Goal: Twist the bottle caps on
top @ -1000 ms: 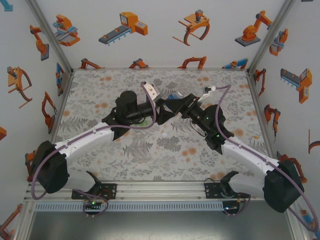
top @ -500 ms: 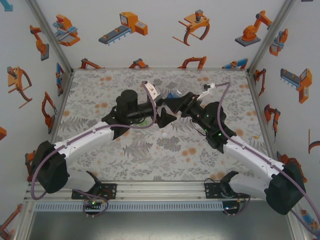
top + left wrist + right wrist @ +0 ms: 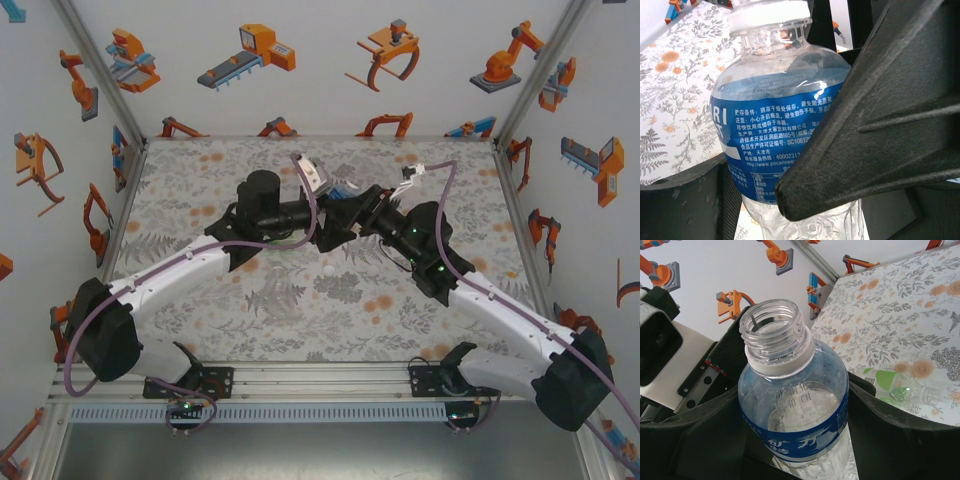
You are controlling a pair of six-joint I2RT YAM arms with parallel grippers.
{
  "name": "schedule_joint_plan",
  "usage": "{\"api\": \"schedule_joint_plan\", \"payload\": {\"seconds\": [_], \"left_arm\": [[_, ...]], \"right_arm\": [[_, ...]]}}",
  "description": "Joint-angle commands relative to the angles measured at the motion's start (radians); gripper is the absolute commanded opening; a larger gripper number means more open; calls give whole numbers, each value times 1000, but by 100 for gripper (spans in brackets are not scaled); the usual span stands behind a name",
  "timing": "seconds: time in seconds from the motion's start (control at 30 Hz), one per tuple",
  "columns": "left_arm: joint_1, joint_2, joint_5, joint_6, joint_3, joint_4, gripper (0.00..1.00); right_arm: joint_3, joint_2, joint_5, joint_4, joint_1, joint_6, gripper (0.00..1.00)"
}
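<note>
A clear blue-labelled bottle (image 3: pixel 795 405) stands upright off the table between both grippers. Its threaded neck (image 3: pixel 772 327) is open, with no cap on it, just a white collar ring (image 3: pixel 767 15). My right gripper (image 3: pixel 800 455) is shut on the bottle's body, one finger on each side. My left gripper (image 3: pixel 747 200) also has the bottle (image 3: pixel 770 130) between its fingers, which lie against the label. The two grippers (image 3: pixel 322 222) (image 3: pixel 352 212) meet at mid-table. A small white bottle cap (image 3: pixel 327 268) lies loose on the table just in front of them.
A green-labelled clear bottle (image 3: pixel 895 385) lies on its side on the flowered table (image 3: pixel 200 180), partly under my left arm. Printed walls and metal posts close in the back and both sides. Open cloth lies to the far left and right.
My left arm has swung slightly away from the near edge and its gripper is still at the bottle. The right gripper keeps its grip; the loose cap has not moved.
</note>
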Motion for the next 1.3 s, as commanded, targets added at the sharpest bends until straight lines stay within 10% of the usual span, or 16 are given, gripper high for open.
{"api": "schedule_joint_plan", "payload": {"seconds": [0.0,0.57,0.77,1.07,1.27], "left_arm": [[0,11,29,-4,36,-46,73],[1,38,36,-21,67,-91,51],[10,14,37,-19,52,-73,36],[79,-67,37,-67,23,-80,4],[148,-136,59,-107,40,-170,0]], "right_arm": [[35,-36,-8,18,20,-23,40],[48,-57,3,-7,32,-58,40],[79,-93,38,-102,32,-126,85],[237,-159,121,-423,29,-343,88],[303,-169,205,-585,20,-454,88]]}}
